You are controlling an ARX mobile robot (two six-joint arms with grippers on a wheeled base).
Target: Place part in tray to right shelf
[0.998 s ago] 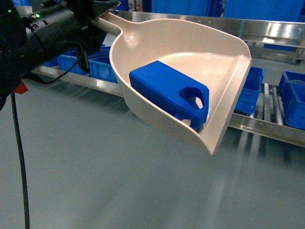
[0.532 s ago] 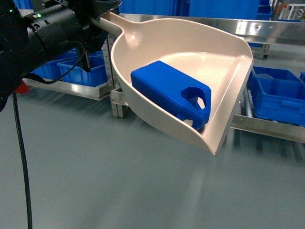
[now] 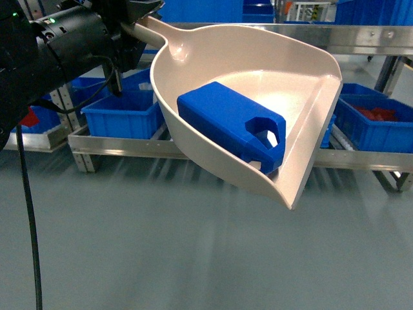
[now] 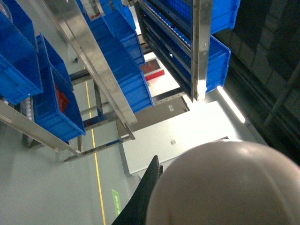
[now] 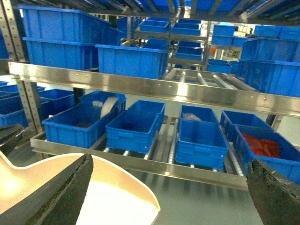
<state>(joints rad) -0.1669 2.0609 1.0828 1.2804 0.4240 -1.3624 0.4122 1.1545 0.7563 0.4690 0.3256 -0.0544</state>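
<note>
The beige tray [image 3: 258,58] hangs in the air, tilted, and fills the middle of the head view. The blue part [image 3: 226,123] lies flat inside it, handle hole toward the open front edge. At the top left my left gripper [image 3: 132,29] is shut on the tray's long handle. The left wrist view shows only one black finger [image 4: 143,199] against the tray's rounded back [image 4: 229,187]. The right gripper [image 5: 169,197] is open with nothing between its fingers; part of the tray [image 5: 117,197] shows below it. The right shelf [image 3: 193,148] runs across behind the tray.
Blue crates [image 3: 122,116] sit on the shelf's lower rollers, one at the right [image 3: 377,123] holding red items. Its upper steel rail [image 5: 154,89] carries more crates. Grey floor lies between me and the rack. A black cable [image 3: 26,219] hangs at the left.
The background has swept sideways: the shelf, slanted a second ago, now runs level across the head view with its left leg in sight. Tray, part and left gripper hold the same place in view.
</note>
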